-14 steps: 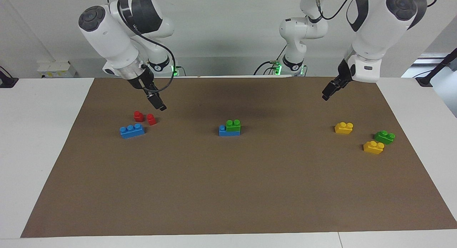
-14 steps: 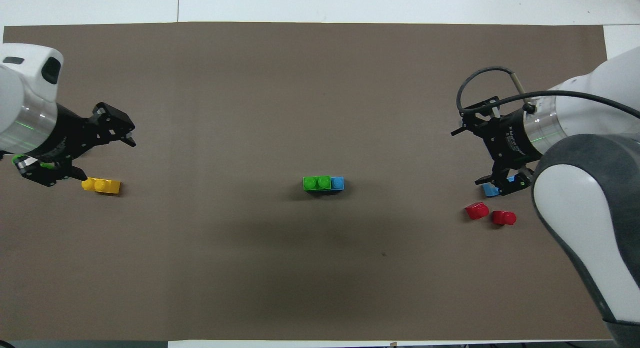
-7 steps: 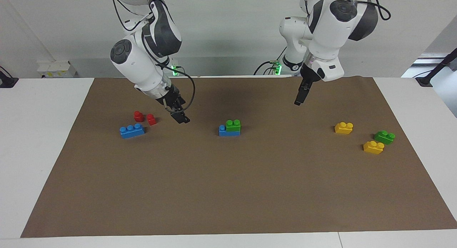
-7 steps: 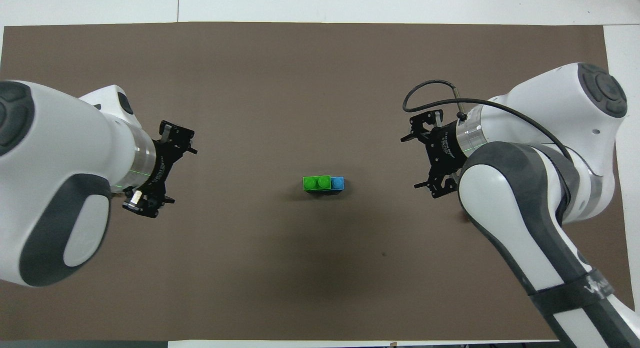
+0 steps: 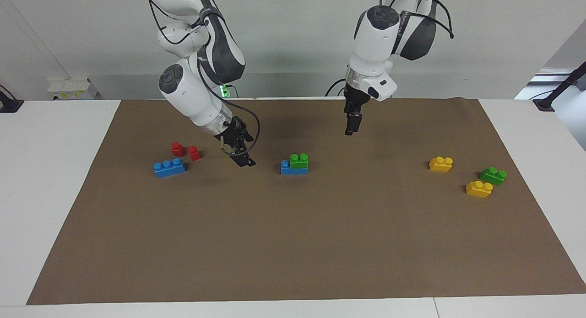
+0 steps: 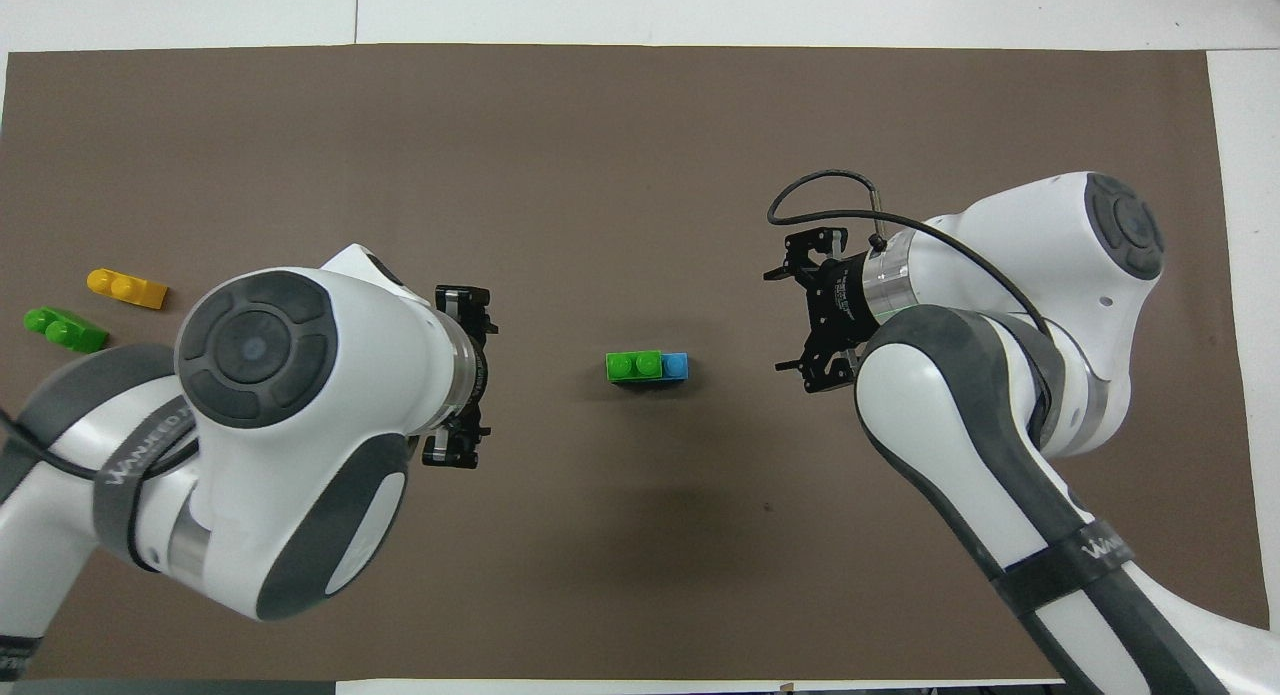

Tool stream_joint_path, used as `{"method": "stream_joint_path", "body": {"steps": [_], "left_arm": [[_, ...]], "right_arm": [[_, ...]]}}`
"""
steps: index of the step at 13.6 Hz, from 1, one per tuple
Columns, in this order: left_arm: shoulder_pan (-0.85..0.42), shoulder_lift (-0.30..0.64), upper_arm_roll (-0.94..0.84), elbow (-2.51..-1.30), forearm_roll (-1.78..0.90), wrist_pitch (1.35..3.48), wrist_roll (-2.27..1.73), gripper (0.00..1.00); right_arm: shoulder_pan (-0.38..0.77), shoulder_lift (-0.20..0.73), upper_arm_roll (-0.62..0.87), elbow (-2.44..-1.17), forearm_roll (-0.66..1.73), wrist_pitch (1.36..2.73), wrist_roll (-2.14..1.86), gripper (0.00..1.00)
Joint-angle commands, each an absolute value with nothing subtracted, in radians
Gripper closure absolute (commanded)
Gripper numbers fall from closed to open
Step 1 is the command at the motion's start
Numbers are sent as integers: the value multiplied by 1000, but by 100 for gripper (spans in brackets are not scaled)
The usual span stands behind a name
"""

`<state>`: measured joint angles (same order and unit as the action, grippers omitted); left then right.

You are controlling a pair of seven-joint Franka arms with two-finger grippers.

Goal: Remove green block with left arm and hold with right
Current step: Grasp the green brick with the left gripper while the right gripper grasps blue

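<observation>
We see the green block point(image 5: 299, 160) seated on one end of a three-stud blue brick point(image 5: 293, 168) at the middle of the brown mat point(image 5: 293, 245), with bare mat all round the pair. The left gripper point(image 5: 350, 125) hangs over the mat toward the left arm's end from the block, raised and well apart from it; in the overhead view its fingers point(image 6: 455, 375) stand spread, with open mat between them and the block point(image 6: 633, 365). The right gripper point(image 5: 241, 157) is over the mat toward the right arm's end, raised and apart from the blue brick; its fingers point(image 6: 815, 325) are likewise spread. Both grippers hold nothing. Near the right arm's end lie a second blue brick point(image 5: 169, 167) and two red pieces point(image 5: 185, 151); near the left arm's end lie two yellow bricks point(image 5: 441, 164) and a darker green brick point(image 5: 493, 175). The mat's long edge away from the robots is bordered by white table top.
</observation>
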<state>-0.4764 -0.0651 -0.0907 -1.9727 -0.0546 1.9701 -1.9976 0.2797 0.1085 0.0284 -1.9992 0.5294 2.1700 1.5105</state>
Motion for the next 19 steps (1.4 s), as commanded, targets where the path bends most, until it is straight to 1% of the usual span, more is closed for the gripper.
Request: {"method": "stream_joint_path", "body": {"steps": [1,4,5,7,9,13,16,19], "left_arm": [[-537,-8,-74,-1983,-67,2063,-2124,0],[-564,57,-74,-1977,-67,2158,-2224,0],[-571,84,-74,-1967,-66,2172,-2247,0],[-575,130,-72,-1942,-66,2201,-2260,0],[-574,141,-71,-1939,-66,2233,-2287,0],[-568,199,-69,-1927,-57,2275,-2303,0],[-575,262,-69,-1889,-55,2278,-2309,0],[-592,279,-69,-1876,-51,2275,-2327,0]], "right_arm": [[320,103,28,-2077,569,2290,1520,0],[348,118,28,-2095,595,2325,1514,0],[362,117,28,-2118,597,2356,1514,0],[367,120,28,-2135,597,2368,1513,0],[382,141,28,-2135,597,2375,1508,0],[411,172,28,-2146,658,2411,1477,0],[437,210,28,-2148,698,2477,1470,0],[471,247,28,-2146,733,2548,1463,0]]}}
